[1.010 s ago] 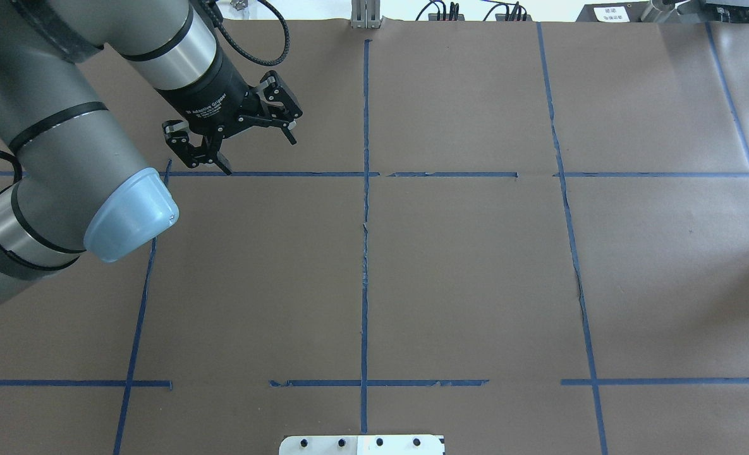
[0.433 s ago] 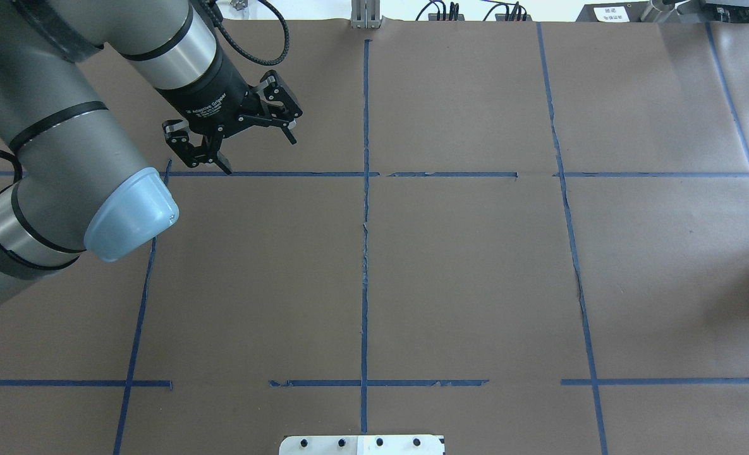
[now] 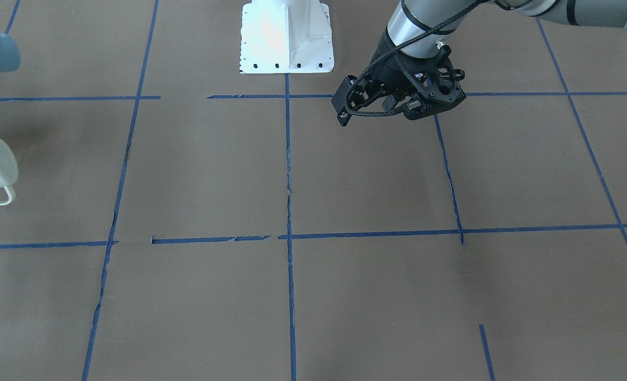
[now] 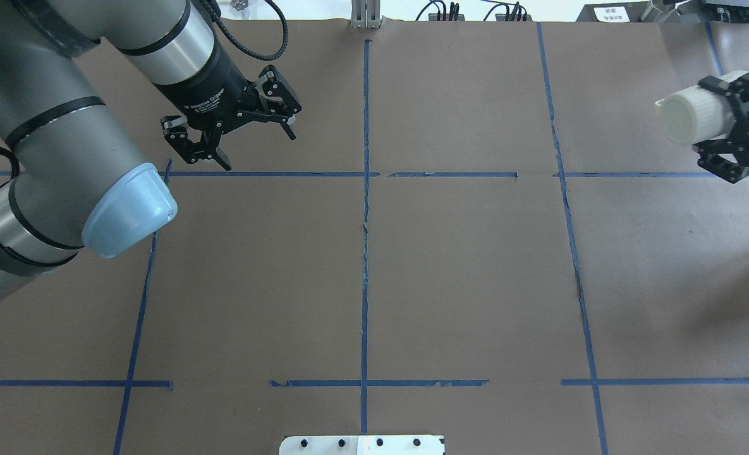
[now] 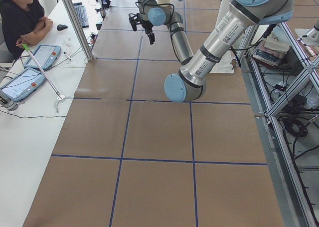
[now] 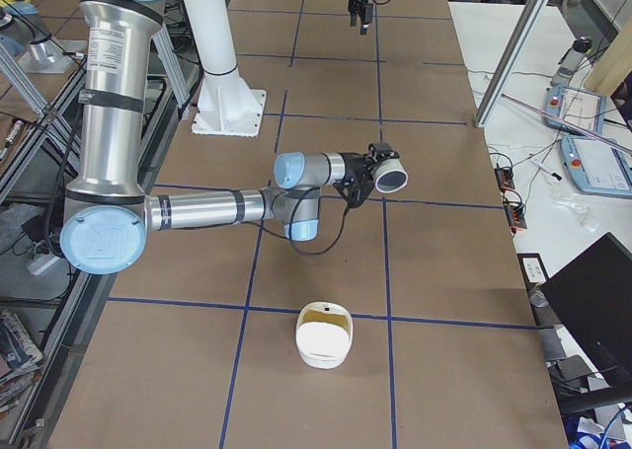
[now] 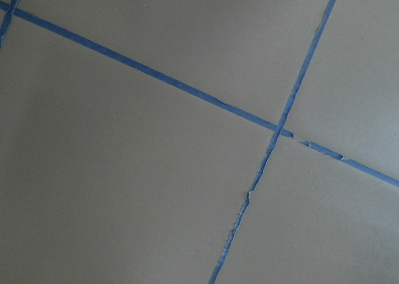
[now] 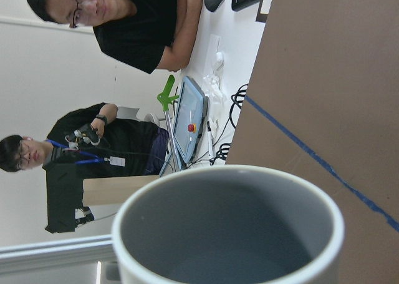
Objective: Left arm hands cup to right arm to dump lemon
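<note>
White cup (image 4: 685, 120), sideways at two o'clock, clamped by the right gripper (image 4: 725, 127); left gripper (image 4: 259, 151), ten o'clock, gapes empty.

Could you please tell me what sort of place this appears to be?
Most likely a robotics lab: a left arm and right arm over a paper-covered table gridded with blue tape, and a person seated beside control tablets.
</note>
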Available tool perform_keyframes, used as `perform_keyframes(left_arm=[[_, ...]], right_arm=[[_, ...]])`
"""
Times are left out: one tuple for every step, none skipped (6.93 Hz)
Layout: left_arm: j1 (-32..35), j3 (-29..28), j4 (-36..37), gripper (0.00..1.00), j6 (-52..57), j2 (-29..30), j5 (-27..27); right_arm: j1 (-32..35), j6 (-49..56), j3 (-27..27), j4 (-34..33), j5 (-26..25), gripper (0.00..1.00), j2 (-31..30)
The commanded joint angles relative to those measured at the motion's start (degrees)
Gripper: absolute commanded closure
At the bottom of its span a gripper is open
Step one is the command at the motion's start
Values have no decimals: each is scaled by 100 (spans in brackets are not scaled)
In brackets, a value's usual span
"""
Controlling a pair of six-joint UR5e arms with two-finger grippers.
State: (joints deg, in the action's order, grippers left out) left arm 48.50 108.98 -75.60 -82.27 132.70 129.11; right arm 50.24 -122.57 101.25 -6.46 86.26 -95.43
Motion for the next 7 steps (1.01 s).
perform_keyframes(left_arm=[[10,0,-8,0,0,27,0],[19,0,-8,0,0,28,0],[19,9,-8,0,0,36,0],[10,9,-8,0,0,115,9],[1,0,1,0,-9,203,26],[-16,-26,10,0,-17,290,26],[-34,-122,36,0,-26,465,18]], right_arm=[[-1474,2016,719,-2008,-1664,77,942],[-2309,2948,721,-2870,-2805,76,1652],[-2743,3358,721,-3679,-3347,75,2243],[-3174,4145,712,-4696,-3796,75,2727],[-3483,5084,669,-5559,-4158,75,3176],[-3643,5276,529,-5759,-4370,73,3372],[-3705,5304,258,-5796,-4598,72,3495]])
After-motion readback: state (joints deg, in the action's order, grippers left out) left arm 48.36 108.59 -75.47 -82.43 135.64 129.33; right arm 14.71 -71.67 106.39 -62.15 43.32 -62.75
